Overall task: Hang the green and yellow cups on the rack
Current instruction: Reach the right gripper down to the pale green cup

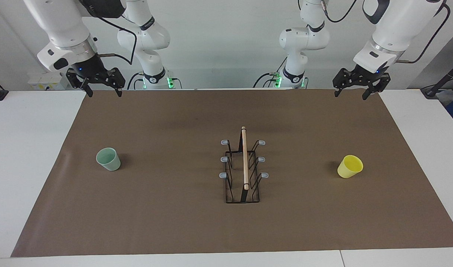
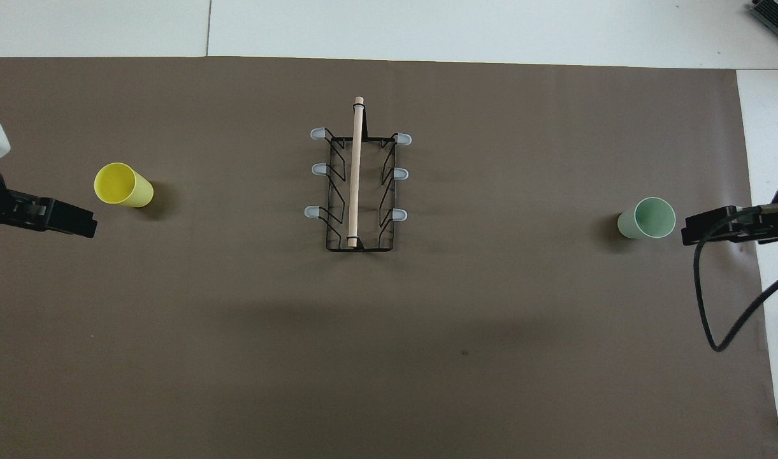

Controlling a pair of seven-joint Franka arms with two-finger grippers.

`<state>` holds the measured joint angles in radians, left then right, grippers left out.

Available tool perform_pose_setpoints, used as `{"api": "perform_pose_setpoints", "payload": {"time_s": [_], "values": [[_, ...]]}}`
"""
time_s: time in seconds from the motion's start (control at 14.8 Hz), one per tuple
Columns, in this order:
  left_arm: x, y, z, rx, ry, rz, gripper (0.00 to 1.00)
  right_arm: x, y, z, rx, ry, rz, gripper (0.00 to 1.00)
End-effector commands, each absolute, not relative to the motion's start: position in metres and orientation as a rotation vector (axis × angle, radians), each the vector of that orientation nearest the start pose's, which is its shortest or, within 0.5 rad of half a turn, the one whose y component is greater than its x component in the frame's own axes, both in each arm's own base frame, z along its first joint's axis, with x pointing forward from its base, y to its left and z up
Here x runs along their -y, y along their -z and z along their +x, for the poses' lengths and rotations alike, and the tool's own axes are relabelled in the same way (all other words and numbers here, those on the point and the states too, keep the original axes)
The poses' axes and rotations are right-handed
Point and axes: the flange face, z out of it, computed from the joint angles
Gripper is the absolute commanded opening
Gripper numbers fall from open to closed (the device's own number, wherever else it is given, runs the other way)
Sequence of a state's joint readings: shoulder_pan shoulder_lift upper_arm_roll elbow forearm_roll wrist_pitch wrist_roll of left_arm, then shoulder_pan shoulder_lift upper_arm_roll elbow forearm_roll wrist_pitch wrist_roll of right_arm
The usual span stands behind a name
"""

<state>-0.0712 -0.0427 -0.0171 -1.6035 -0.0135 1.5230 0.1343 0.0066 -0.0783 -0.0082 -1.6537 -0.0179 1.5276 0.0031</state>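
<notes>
Meanwhile rack (image 1: pixel 243 170) stands midway between both cups, well apart.

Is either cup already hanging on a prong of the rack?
No, the green cup and the yellow cup both sit on the brown mat, well apart from the rack.

White tabletop (image 1: pixel 33 167) with a brown mat (image 1: pixel 174 222) over most of it.

On the mat the rack (image 1: pixel 243 174) stands in the middle, its wooden rod pointing away from the robots. The green cup (image 1: pixel 108 159) stands upright toward the right arm's end, and the yellow cup (image 1: pixel 349 166) toward the left arm's end. Both cups are well apart from the rack.
</notes>
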Motion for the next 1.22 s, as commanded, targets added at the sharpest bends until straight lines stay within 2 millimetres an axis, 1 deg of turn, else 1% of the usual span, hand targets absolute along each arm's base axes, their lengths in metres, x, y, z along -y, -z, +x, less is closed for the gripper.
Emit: {"api": "perform_pose_setpoints", "payload": {"time_s": [0.0, 0.14, 0.27, 0.34, 0.41, 0.54, 0.61, 0.68, 0.81, 0.88, 0.95, 1.02, 1.15], "values": [[0.047, -0.63, 0.526, -0.342, -0.072, -3.128, 1.0, 0.006, -0.625, 0.518, 0.002, -0.068, -3.163, 1.0], [0.047, -0.63, 0.526, -0.342, -0.07, -3.128, 1.0, 0.004, -0.623, 0.518, -0.022, -0.073, -3.164, 1.0], [0.047, -0.63, 0.526, -0.345, -0.07, -3.127, 1.0, 0.0, -0.603, 0.517, -0.019, -0.092, -3.154, 1.0], [0.047, -0.63, 0.526, -0.345, -0.072, -3.127, 1.0, 0.001, -0.596, 0.52, -0.03, -0.082, -3.154, 1.0], [0.047, -0.63, 0.526, -0.347, -0.075, -3.127, 1.0, 0.002, -0.584, 0.527, -0.03, -0.113, -3.157, 1.0], [0.046, -0.629, 0.524, -0.342, -0.096, -3.127, 1.0, 0.01, -0.56, 0.543, -0.025, -0.177, -3.164, 1.0], [0.046, -0.63, 0.524, -0.333, -0.096, -3.128, 1.0, 0.011, -0.545, 0.555, -0.005, -0.207, -3.163, 1.0], [0.046, -0.63, 0.524, -0.33, -0.092, -3.127, 1.0, 0.012, -0.535, 0.566, 0.028, -0.215, -3.163, 1.0], [0.046, -0.63, 0.523, -0.321, -0.099, -3.129, 1.0, 0.013, -0.512, 0.598, 0.079, -0.261, -3.177, 1.0], [0.041, -0.631, 0.523, -0.306, -0.087, -3.131, 1.0, 0.012, -0.497, 0.614, 0.091, -0.284, -3.181, 1.0], [0.031, -0.631, 0.526, -0.278, -0.07, -3.136, 1.0, 0.011, -0.482, 0.626, 0.124, -0.308, -3.188, 1.0], [0.027, -0.631, 0.527, -0.259, -0.058, -3.144, 1.0, 0.011, -0.467, 0.636, 0.186, -0.334, -3.189, 1.0], [0.026, -0.628, 0.531, -0.189, -0.065, -3.168, 1.0, 0.01, -0.445, 0.652, 0.311, -0.365, -3.2, 1.0]]}}
